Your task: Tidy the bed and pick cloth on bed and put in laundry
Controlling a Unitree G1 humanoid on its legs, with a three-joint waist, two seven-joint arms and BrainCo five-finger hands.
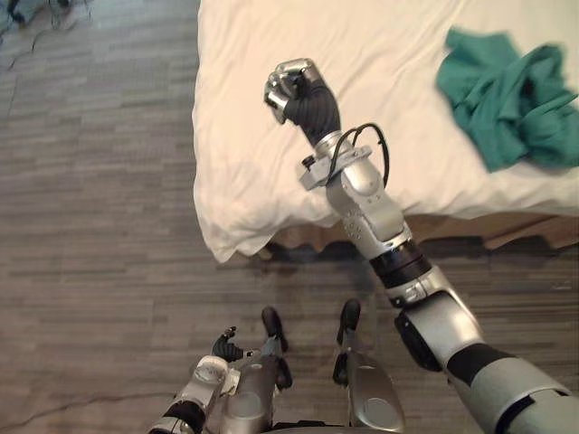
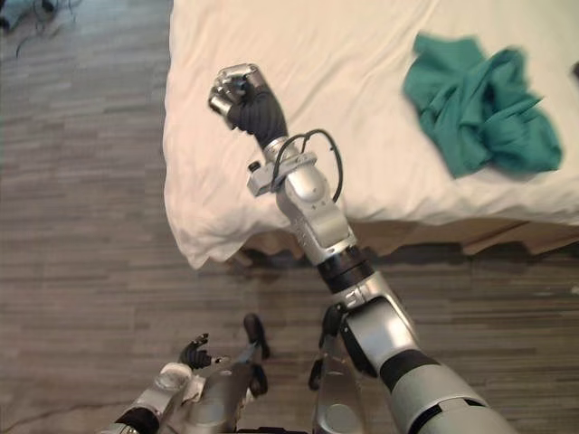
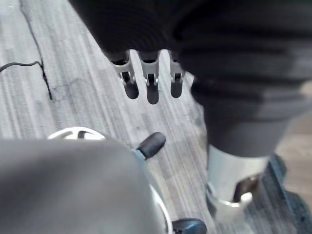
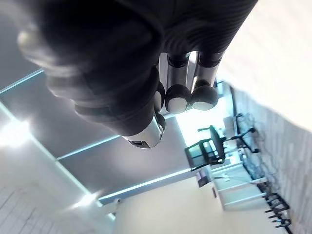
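Observation:
A crumpled green cloth [image 1: 511, 95] lies on the white bed [image 1: 262, 181], near its front edge on the right. My right hand [image 1: 294, 86] is raised above the bed's left part, well to the left of the cloth. In the right wrist view its fingers [image 4: 178, 97] are curled into a fist with nothing in them. My left hand [image 1: 224, 347] hangs low beside me over the floor, away from the bed. The left wrist view has its fingers [image 3: 152, 83] straight and holding nothing.
The bed's front left corner [image 1: 222, 244] overhangs grey wood-look floor [image 1: 90, 226], which stretches wide to the left. Some cables [image 1: 27, 23] lie at the far left. An office chair [image 4: 209, 148] and a desk stand far off.

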